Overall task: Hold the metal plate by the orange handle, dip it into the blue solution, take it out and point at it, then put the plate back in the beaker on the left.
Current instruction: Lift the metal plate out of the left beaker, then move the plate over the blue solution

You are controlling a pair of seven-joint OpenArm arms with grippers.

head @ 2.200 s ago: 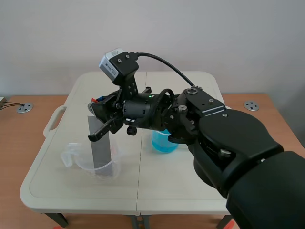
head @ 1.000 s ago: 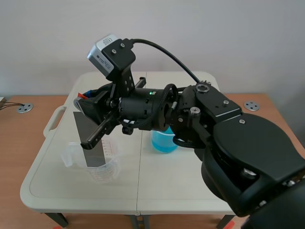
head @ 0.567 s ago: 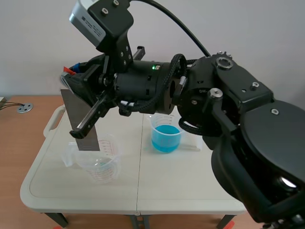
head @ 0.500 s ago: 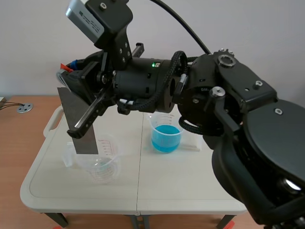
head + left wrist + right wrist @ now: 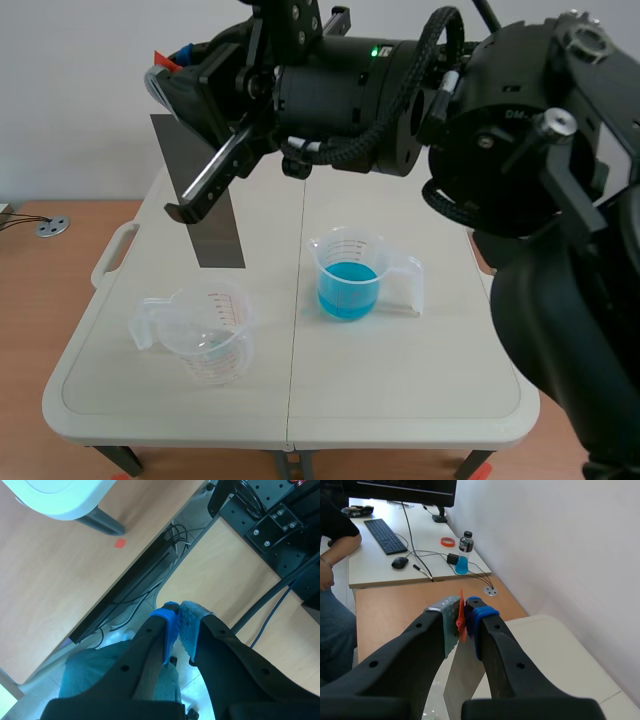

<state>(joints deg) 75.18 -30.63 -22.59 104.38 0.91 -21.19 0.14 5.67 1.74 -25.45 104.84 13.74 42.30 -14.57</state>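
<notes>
- Pale wall behind; cream table (image 5: 400,390) in front of it, brown wooden surface around.
- Grey metal plate (image 5: 215,240) in mid-air, upright, lower edge above the table and touching nothing; at 12 o'clock from the clear beaker, at 10 o'clock from the blue one.
- Orange handle (image 5: 461,619) at the plate's upper end, pinched between the dotted pads of the right gripper (image 5: 463,611), clamped from both sides.
- Right arm raised high, stretched across the scene view from 3 o'clock toward 10 o'clock, gripper well above the table.
- Beaker of blue solution (image 5: 349,275) near mid-table, liquid about halfway up it, handle toward 3 o'clock.
- Empty clear beaker (image 5: 205,338) with red markings at 8 o'clock from the blue one, well apart from it, handle toward 9 o'clock.
- Left gripper (image 5: 178,614) off the table, fingers pressed together on nothing, pads touching; wooden surface and loose cables beneath.
- Beyond the right gripper, a second table with keyboard (image 5: 385,536), mouse (image 5: 400,562) and bottle (image 5: 465,541); a seated person's arm (image 5: 335,535) at its edge.
</notes>
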